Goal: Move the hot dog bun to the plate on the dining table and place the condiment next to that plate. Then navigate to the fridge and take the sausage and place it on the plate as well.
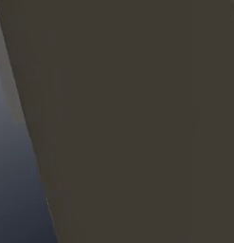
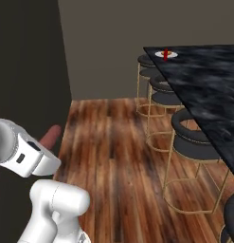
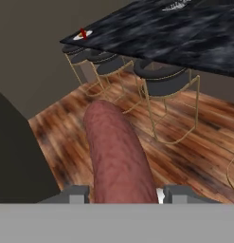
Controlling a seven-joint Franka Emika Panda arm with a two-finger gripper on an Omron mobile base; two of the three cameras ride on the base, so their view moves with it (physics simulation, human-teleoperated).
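A long reddish-brown sausage (image 3: 116, 152) sticks out from between my fingers, with my gripper (image 3: 123, 194) shut on its near end. Its tip (image 2: 52, 135) also pokes out past my white hand in the right base view. Far off, at the end corner of the dark marble dining table (image 2: 208, 90), sits the small white plate (image 2: 166, 55). A red condiment bottle (image 2: 166, 53) stands at that plate; whether it is on or beside it is too small to tell. The same plate (image 3: 83, 34) shows at the table corner in the hand view. The bun is too small to make out.
Several black-cushioned stools with gold wire legs (image 2: 192, 142) line the table's near side. Wooden floor (image 2: 113, 156) lies open between me and the stools. A dark wall panel (image 1: 137, 118) stands close on my left, and a grey wall (image 2: 104, 42) closes the far end.
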